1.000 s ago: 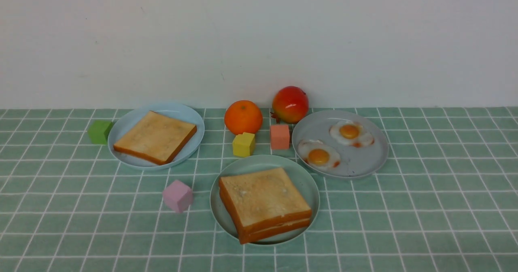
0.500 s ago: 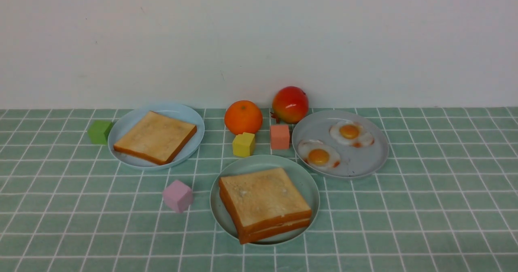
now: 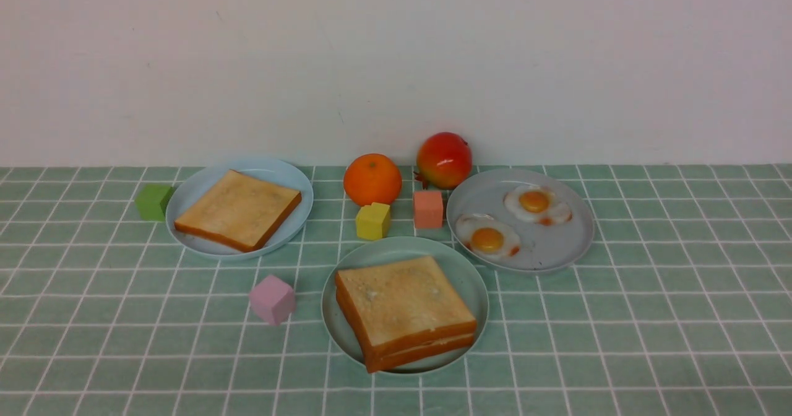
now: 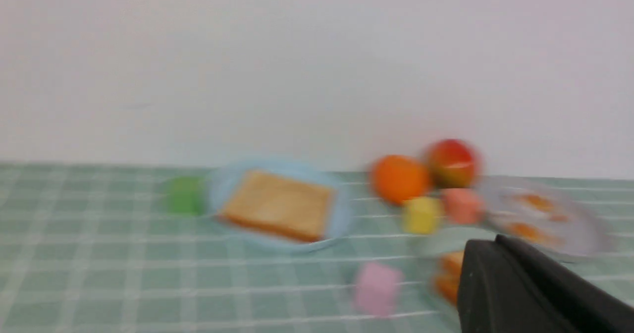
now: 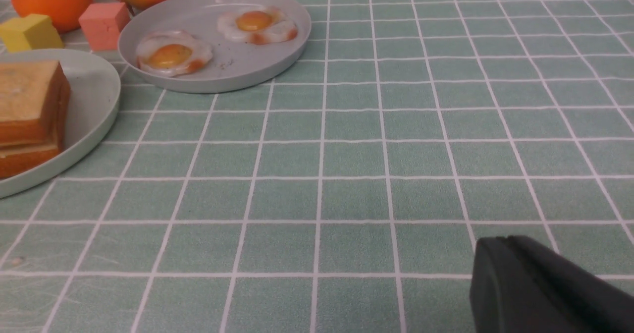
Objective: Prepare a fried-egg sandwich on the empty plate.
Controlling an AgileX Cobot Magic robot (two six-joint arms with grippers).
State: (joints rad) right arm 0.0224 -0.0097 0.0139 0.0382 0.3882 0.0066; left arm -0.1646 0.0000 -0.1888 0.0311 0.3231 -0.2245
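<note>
The fried-egg sandwich (image 3: 405, 311) lies on the mint-green plate (image 3: 396, 249) at the front middle of the table: two toast slices stacked, with a thin white layer between them. It also shows in the right wrist view (image 5: 29, 115) on the plate (image 5: 94, 90), and blurred in the left wrist view (image 4: 448, 273). Neither gripper shows in the front view. My left gripper (image 4: 488, 241) has its black fingers together, with nothing between them. My right gripper (image 5: 500, 241) is also shut and empty, low over the cloth to the right of the plates.
A pale blue plate (image 3: 272, 171) holds one toast slice (image 3: 238, 208). A grey plate (image 3: 557, 242) holds two fried eggs (image 3: 487, 238). An orange (image 3: 372, 179), a red fruit (image 3: 443, 159), and yellow (image 3: 372, 220), salmon (image 3: 427, 208), green (image 3: 152, 202) and pink (image 3: 271, 299) cubes stand around.
</note>
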